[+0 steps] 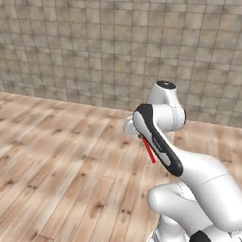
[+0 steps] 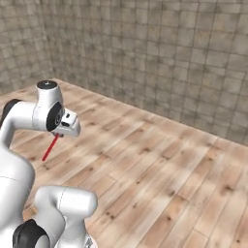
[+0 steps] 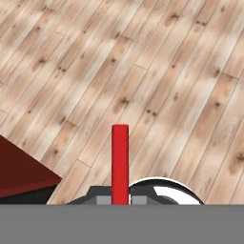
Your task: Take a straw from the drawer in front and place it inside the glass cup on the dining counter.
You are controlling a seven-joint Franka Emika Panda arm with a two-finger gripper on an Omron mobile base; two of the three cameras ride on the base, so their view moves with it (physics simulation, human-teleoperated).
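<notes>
- In the left base view, the white arm (image 1: 189,175) is seen nearest the camera, folded above the base, and the straw (image 1: 149,150) is seen below the wrist, slanting down over the wooden floor (image 1: 61,160). The tool itself is hidden behind the dark-trimmed forearm here, so its grip cannot be read from this side.
- In the right base view, the tool (image 2: 59,134) is seen under the white hand, and the straw (image 2: 50,147) is held at its upper end, the rest hanging down and to the left. A long free length is judged likely to swing or catch on an edge during a drive or a wide swing.
- Beyond the arm, a tiled wall (image 2: 160,53) and bare floor are seen; the route to the cup is therefore judged to be long, with more chance of slip.
- In the hand view, the straw (image 3: 120,162) is seen rising from between the fingertips, which are pinched on it. The hold is judged narrow: on a thin smooth stick, rotation in the grip is possible, and a tilted straw could miss the cup's mouth or tip the cup.
- A dark red corner (image 3: 21,169) is seen at lower left; what it belongs to cannot be told.
</notes>
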